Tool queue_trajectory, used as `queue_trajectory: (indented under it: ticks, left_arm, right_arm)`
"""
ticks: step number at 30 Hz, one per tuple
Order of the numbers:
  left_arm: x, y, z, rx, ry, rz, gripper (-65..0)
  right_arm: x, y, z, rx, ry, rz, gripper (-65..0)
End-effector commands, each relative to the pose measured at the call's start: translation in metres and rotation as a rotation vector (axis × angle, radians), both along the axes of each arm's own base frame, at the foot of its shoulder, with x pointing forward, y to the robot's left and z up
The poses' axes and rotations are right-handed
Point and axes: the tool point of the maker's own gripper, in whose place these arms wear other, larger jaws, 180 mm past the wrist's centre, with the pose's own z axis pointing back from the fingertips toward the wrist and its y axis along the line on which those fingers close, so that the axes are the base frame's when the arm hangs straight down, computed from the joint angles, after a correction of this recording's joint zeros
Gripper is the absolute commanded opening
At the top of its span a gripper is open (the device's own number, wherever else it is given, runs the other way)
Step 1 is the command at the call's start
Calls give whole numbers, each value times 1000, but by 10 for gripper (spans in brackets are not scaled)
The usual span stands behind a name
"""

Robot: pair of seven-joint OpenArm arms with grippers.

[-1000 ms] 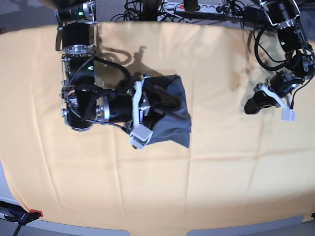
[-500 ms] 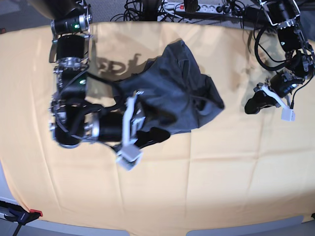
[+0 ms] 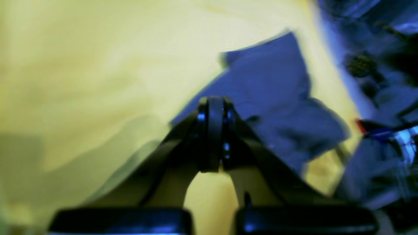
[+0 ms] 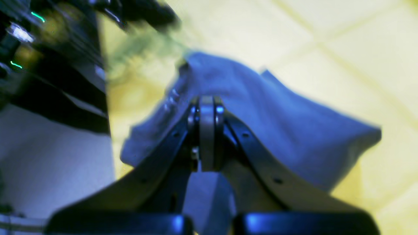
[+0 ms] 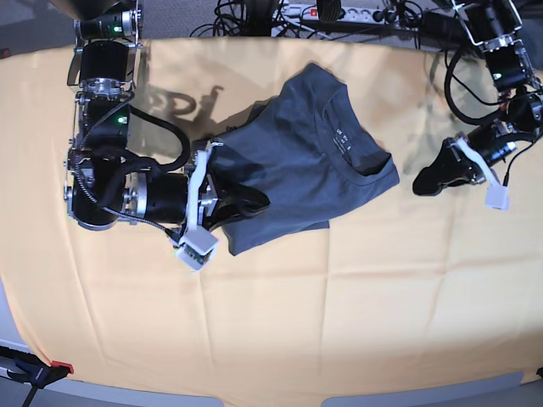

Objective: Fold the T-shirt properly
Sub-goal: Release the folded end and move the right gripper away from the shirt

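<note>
The dark slate-grey T-shirt [image 5: 305, 161] lies partly spread on the table's middle, with its collar and white label [image 5: 341, 136] facing up toward the right. My right gripper [image 5: 253, 203] is on the base view's left, shut and empty above the T-shirt's left part. In the right wrist view the shut fingers [image 4: 206, 111] are empty, with the T-shirt [image 4: 281, 127] spread out beyond them. My left gripper [image 5: 422, 184] is shut and empty, hovering just right of the T-shirt. The left wrist view shows its shut fingers [image 3: 212, 111] with the T-shirt [image 3: 277, 98] beyond them.
An orange-yellow cloth [image 5: 356, 322] covers the table. Cables and a power strip [image 5: 339, 13] run along the back edge. A clamp [image 5: 38, 370] sits at the front left corner.
My right gripper has drawn back to the left, empty. The bunched T-shirt has opened out toward the right, so the collar now shows. The left gripper has barely moved.
</note>
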Motion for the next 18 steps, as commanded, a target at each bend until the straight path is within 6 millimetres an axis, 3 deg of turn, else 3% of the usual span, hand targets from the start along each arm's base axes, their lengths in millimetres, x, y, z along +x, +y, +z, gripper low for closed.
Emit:
queue_trajectory:
  ticks: [1, 11, 14, 15, 18]
  left_arm:
    - [4, 2, 20, -2, -67, -19, -650]
    - [2, 4, 18, 16, -56, -31, -650]
    - [2, 4, 17, 21, -52, -31, -650]
    - [2, 4, 17, 20, -53, -31, -650]
    - [2, 4, 18, 16, -55, -31, -650]
  right_arm:
    - [4, 7, 17, 46, -50, 10, -650]
    - [-12, 61, 1, -88, -143, 158, -650]
    - [-8, 72, 4, -115, -190, 167, -650]
    - [-5, 76, 8, -105, -213, 156, -616]
    - [9, 84, 16, -88, -277, 113, -348]
